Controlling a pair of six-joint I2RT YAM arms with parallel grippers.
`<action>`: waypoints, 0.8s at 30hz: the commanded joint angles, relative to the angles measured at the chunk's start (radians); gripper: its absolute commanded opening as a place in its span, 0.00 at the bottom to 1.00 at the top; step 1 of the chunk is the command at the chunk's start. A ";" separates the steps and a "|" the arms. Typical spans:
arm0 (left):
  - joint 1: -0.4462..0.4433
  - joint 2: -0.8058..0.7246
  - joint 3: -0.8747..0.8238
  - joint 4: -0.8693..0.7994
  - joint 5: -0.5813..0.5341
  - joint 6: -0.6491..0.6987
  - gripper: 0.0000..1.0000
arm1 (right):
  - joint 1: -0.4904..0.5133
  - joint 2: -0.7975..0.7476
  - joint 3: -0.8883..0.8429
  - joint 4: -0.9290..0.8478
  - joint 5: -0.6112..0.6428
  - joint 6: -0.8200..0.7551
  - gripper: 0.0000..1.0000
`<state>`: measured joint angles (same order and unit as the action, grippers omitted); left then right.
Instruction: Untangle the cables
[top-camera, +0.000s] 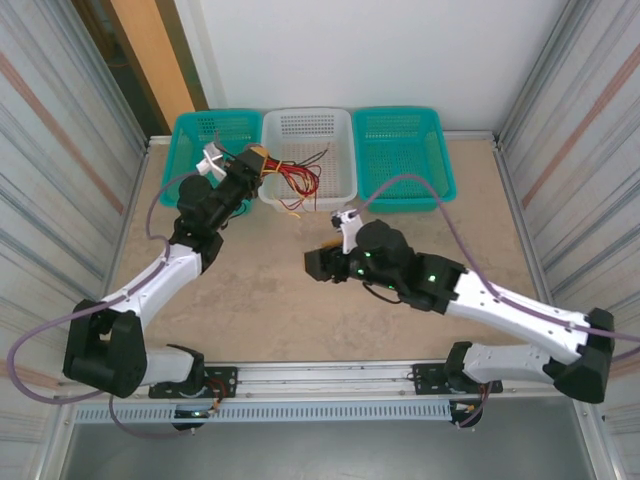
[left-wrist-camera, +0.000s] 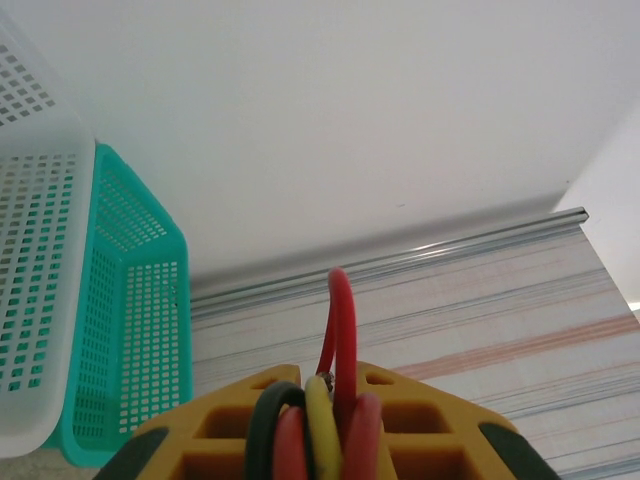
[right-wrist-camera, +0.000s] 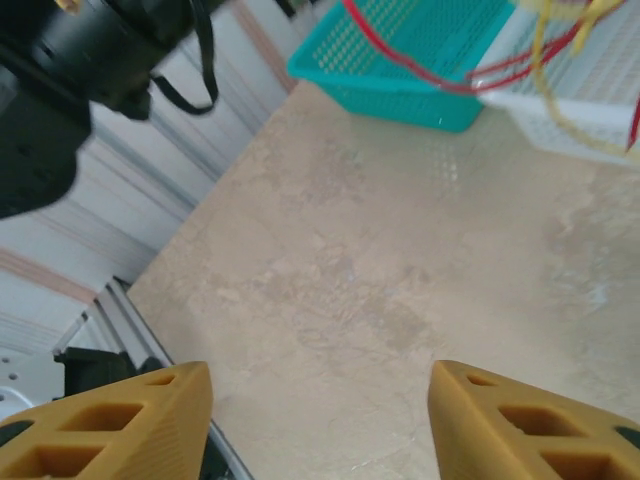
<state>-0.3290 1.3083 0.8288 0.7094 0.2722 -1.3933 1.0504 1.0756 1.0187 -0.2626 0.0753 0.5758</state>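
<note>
My left fingers (left-wrist-camera: 175, 445) clench the cables (left-wrist-camera: 340, 330) at the white basket's (top-camera: 352, 160) rim. My right fingers (right-wrist-camera: 175, 400), released, should pinch one strand nearby.

1. The black-and-white jointed left arm (top-camera: 150, 285) stretches away from its base, elbow bent, forearm leaning rightward.
2. Its yellow-fingered left gripper (top-camera: 256, 160) (left-wrist-camera: 325, 388) is pinched on thin red, black and yellow cables (left-wrist-camera: 338, 330) (the strands fill the slot between the fingers).
3. The matching black-and-white right arm (top-camera: 500, 300) is held high, reaching toward the centre.
4. The yellow-fingered right gripper (top-camera: 318, 263) (right-wrist-camera: 320, 385) points leftward, fingers (right-wrist-camera: 110, 420) spread wide with nothing between them.
</note>
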 joint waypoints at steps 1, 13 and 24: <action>0.002 -0.005 0.004 0.087 0.047 0.004 0.00 | -0.015 -0.026 0.037 -0.072 -0.002 -0.017 0.66; 0.002 -0.006 0.014 0.062 0.166 0.105 0.00 | -0.207 0.080 0.181 0.068 -0.409 0.121 0.70; 0.000 0.045 0.064 0.096 0.271 0.172 0.00 | -0.194 0.153 0.252 -0.042 -0.399 0.089 0.79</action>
<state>-0.3290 1.3602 0.8440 0.7372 0.4934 -1.2560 0.8524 1.2171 1.2484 -0.2775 -0.2958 0.6712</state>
